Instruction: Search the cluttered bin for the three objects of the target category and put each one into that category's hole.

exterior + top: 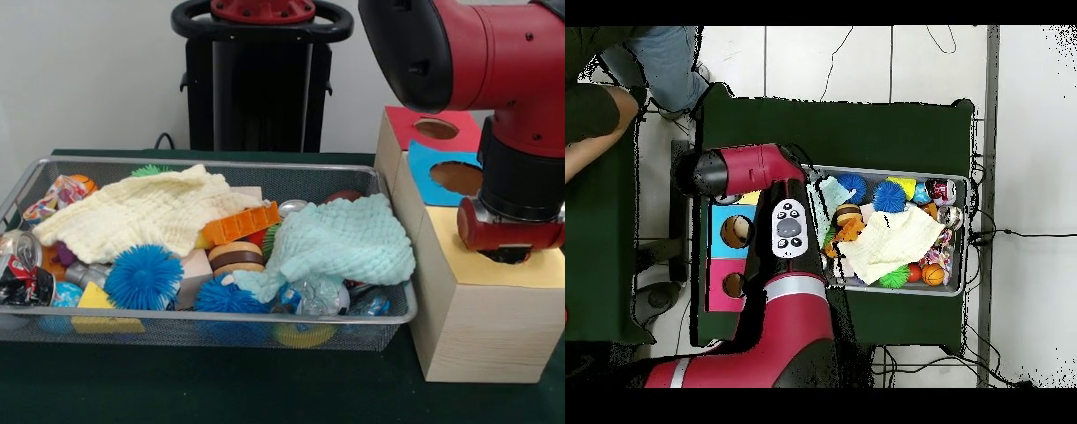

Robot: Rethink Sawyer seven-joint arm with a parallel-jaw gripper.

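The wire mesh bin holds a heap of toys. A white cloth with coloured spots shows crumpled at its left end; no other dotted cloth is visible. The pale yellow knitted cloth and the mint-green knitted cloth lie on top of the heap. The yellow-topped box stands right of the bin. My gripper hangs straight down over its hole and hides most of it. I see only a dark tip under the red wrist. In the overhead view the arm covers the gripper.
The blue-faced cutout and the red-faced cutout sit behind the yellow box. Blue spiky balls, an orange block and a drink can fill the bin. A person stands at the overhead view's top left.
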